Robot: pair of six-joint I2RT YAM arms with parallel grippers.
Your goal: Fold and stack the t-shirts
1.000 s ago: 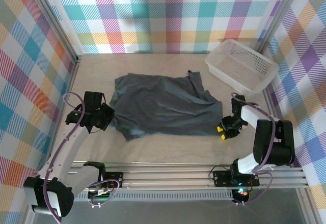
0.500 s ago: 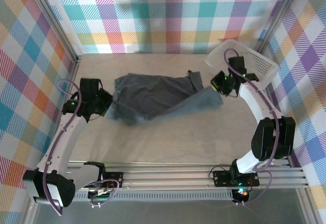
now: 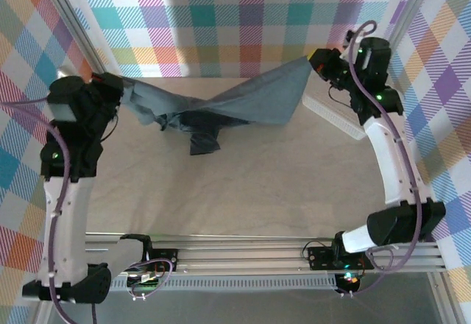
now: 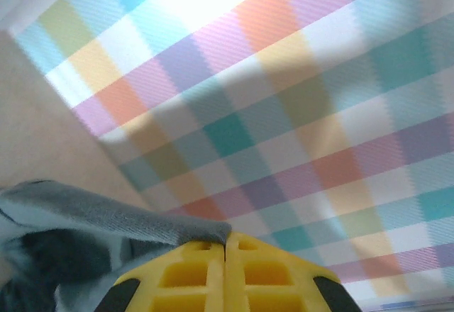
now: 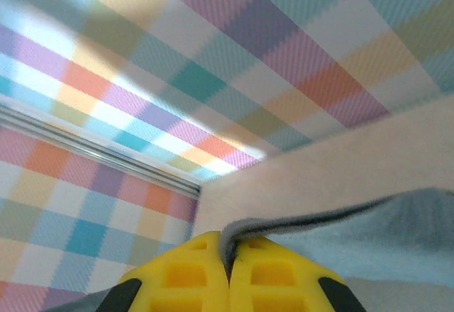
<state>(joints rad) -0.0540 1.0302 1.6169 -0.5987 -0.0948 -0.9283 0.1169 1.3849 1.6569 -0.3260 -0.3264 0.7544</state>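
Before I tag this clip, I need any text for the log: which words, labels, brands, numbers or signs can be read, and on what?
None can be read.
The t-shirt is plain, with no print or tag showing.
The basket, the checked walls, the left end effector and the right end effector carry no lettering.

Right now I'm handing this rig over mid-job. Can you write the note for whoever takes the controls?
Left gripper: shut on one edge of the t-shirt.
Right gripper: shut on the opposite edge.
T-shirt: held up and stretched between both grippers over the far side of the table, its middle sagging low.
White basket: far right, beneath the right arm.
Done: both grips.
Left: spread it flat, fold, stack.
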